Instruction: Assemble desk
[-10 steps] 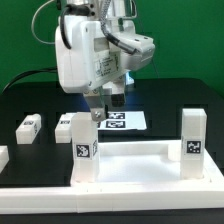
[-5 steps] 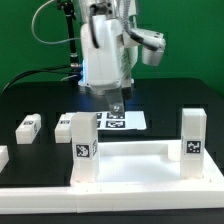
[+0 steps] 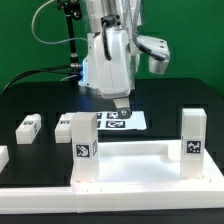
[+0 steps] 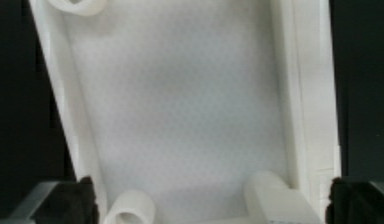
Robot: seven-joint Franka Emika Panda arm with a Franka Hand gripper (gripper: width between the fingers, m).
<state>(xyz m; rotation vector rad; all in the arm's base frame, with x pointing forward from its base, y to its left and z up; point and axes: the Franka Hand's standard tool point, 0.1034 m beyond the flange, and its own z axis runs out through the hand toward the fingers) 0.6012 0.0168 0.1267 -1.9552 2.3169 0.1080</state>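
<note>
- gripper (image 3: 121, 104): jaws spread wide, nothing held. In the wrist view the dark fingertips (image 4: 73, 198) sit far apart with only white plastic between them.
- tabletop (image 4: 189, 110): fills the wrist view beyond the open jaws. It is white, with a raised rim along both long sides and round sockets (image 4: 132, 205) at the corners.
- Exterior view: the gripper points straight down over the white tabletop. Its height above the tabletop is hard to judge.
- marker board: flat on the black table (image 3: 170, 105), printed with square black-and-white tags, partly hidden by the gripper. The patterns are too small to decode.
- The tabletop lies flat in front of the marker board, nearer the camera, and its front edge meets the low white rail (image 3: 30, 188).
- left post (image 3: 84, 148) and right post (image 3: 192, 143): square, upright at the tabletop's two corners farthest from the marker board. Each carries a black-and-white tag facing the camera, pattern only, with no readable lettering.
- The gripper is apart from both posts, nearer the left post.
- loose post (image 3: 28, 126): lying on the table at the exterior view's left, small tag on its top face.
- second loose post (image 3: 63, 124): lying just behind the left post, partly hidden by it.
</note>
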